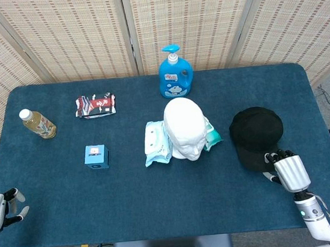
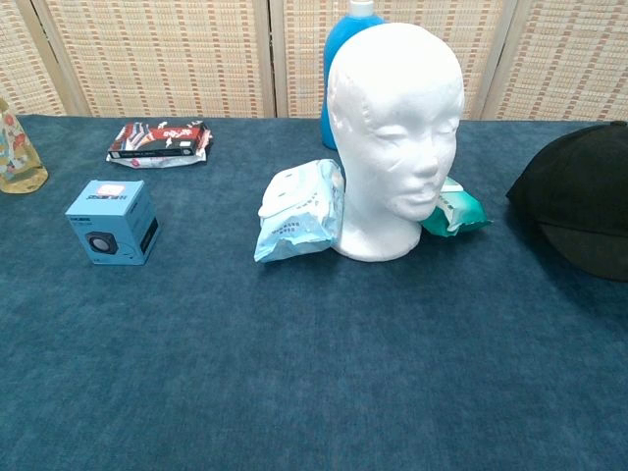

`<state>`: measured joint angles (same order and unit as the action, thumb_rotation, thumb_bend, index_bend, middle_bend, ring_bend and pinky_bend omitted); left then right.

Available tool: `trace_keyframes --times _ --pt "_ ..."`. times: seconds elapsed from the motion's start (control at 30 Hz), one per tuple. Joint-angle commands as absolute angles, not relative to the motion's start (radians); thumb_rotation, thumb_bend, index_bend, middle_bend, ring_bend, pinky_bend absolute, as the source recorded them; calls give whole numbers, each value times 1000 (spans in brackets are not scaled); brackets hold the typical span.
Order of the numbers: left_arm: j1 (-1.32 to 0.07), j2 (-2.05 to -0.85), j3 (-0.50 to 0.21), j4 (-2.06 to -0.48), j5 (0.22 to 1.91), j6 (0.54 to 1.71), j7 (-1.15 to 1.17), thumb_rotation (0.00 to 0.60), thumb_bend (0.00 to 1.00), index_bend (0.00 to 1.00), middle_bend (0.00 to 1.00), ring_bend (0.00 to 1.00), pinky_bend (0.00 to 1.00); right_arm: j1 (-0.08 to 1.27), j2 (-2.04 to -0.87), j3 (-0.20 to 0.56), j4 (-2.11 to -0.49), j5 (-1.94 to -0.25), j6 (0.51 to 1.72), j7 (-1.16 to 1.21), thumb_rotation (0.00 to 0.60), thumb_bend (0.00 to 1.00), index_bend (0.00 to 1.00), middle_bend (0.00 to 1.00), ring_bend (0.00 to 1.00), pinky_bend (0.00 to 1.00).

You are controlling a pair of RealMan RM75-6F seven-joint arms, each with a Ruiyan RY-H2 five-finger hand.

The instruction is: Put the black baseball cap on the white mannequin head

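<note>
The white mannequin head [image 1: 185, 127] stands upright at the table's middle, facing the front edge; the chest view shows the mannequin head [image 2: 397, 118] close up. To its right is the black baseball cap [image 1: 256, 136], its brim end raised off the cloth. My right hand [image 1: 289, 171] grips the brim near the front right edge. In the chest view the cap [image 2: 579, 211] hangs tilted at the right border and the hand is out of frame. My left hand [image 1: 3, 208] rests at the front left corner, fingers apart and holding nothing.
Against the head lie a white wipes pack [image 1: 157, 142] on its left and a teal pack [image 1: 213, 135] on its right. A blue pump bottle [image 1: 175, 74] stands behind it. A small blue box [image 1: 96, 157], a drink bottle [image 1: 38, 123] and a snack packet [image 1: 96, 105] sit to the left.
</note>
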<state>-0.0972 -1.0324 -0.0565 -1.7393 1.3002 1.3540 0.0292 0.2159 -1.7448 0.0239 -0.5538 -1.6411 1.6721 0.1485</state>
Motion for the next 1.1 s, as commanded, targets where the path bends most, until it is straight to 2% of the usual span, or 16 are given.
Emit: trace_keyframes --times 0.03,0.47,0.8,1.1 --pt "-97 -1032 -56 -1741 1301 1354 28 600 215 558 749 689 939 225 -1732 35 -568 -1643 1696 147 600 0 555 660 498 639" --pt "-98 -1028 -56 -1743 1295 1344 15 600 215 558 749 689 939 240 -1686 71 -647 -1620 1727 157 600 0 538 527 393 625" --pt "-97 -1024 -54 -1745 1294 1342 12 600 215 558 749 689 939 237 -1662 80 -696 -1608 1723 155 600 1 538 445 326 475" --pt "-97 -1022 -53 -1746 1290 1337 10 600 215 558 749 689 939 235 -1648 82 -715 -1598 1705 161 600 150 538 387 271 409"
